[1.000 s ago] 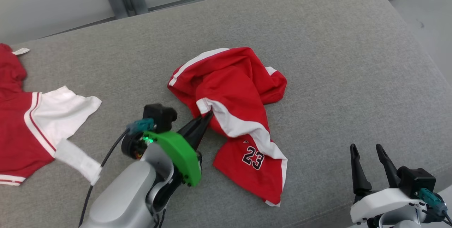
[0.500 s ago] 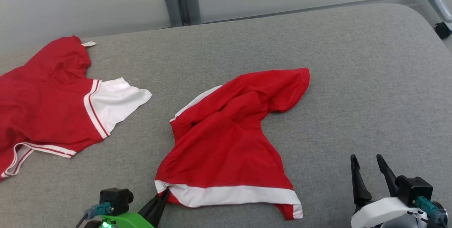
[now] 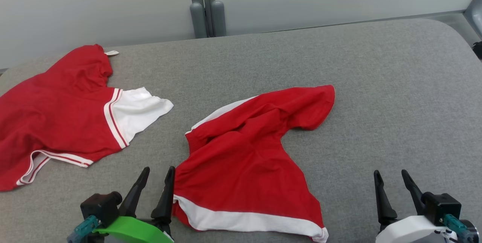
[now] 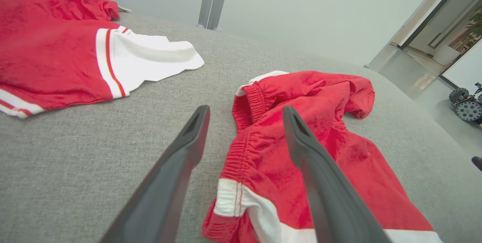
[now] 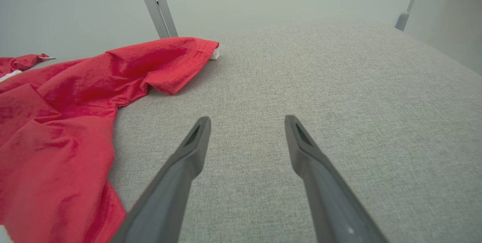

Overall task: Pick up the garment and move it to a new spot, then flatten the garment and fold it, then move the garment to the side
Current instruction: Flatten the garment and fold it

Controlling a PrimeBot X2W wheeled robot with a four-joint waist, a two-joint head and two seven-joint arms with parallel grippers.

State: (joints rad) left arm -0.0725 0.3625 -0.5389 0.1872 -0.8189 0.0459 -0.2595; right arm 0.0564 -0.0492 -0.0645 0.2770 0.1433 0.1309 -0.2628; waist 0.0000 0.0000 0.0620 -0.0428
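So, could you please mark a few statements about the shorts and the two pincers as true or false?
1. The left pincer is open. True.
2. The right pincer grips the red shorts. False: it is open over the bare grey cushion, apart from the shorts.
3. Another red and white garment lies to the robot's left of the shorts. True.
4. The shorts lie neatly folded. False: they lie rumpled and unfolded.
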